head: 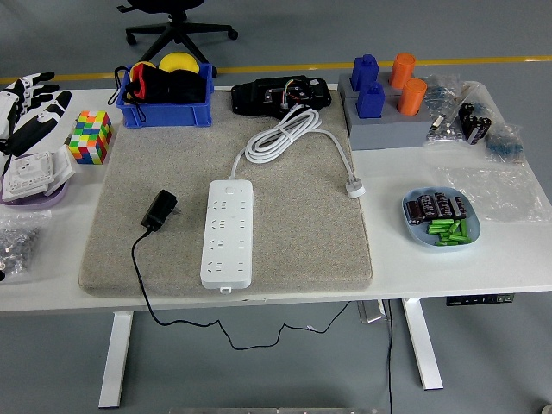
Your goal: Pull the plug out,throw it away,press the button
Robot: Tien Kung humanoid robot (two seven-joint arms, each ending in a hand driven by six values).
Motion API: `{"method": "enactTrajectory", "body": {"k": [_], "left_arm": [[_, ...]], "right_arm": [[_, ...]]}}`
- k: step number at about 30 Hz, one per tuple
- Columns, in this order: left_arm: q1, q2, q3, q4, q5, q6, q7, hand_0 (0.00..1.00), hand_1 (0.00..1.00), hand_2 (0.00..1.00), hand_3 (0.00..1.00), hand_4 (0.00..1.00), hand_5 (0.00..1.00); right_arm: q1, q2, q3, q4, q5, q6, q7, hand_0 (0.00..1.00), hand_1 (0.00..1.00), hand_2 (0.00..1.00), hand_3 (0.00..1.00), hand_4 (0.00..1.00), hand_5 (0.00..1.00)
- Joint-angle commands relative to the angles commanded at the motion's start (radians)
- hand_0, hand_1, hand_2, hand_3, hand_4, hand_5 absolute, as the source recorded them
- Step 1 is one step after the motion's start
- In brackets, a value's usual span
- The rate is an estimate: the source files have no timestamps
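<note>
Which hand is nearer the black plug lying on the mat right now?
Left. The left hand sits at the table's far-left edge, up and left of the black plug. The right hand is not in view.

A white power strip [228, 231] lies on the grey mat [293, 216]. A black plug [160, 210] rests just left of it, unplugged. The left hand [26, 110] hovers at the tabletop's far-left edge.

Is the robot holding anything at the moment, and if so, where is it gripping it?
Nothing is held. The left hand hangs at the table's far left edge with fingers spread. The black plug lies loose on the mat beside the power strip.
</note>
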Motion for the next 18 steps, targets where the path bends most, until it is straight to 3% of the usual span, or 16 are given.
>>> {"method": "enactTrajectory", "body": {"k": [18], "left_arm": [[0.003, 0.004, 0.007, -0.009, -0.001, 0.000, -0.004, 0.844, 0.813, 0.805, 0.860, 0.730, 0.709]], "right_arm": [[0.001, -0.005, -0.010, -0.001, 0.004, 0.000, 0.000, 0.749, 0.683, 0.666, 0.676, 0.761, 0.666]]}}
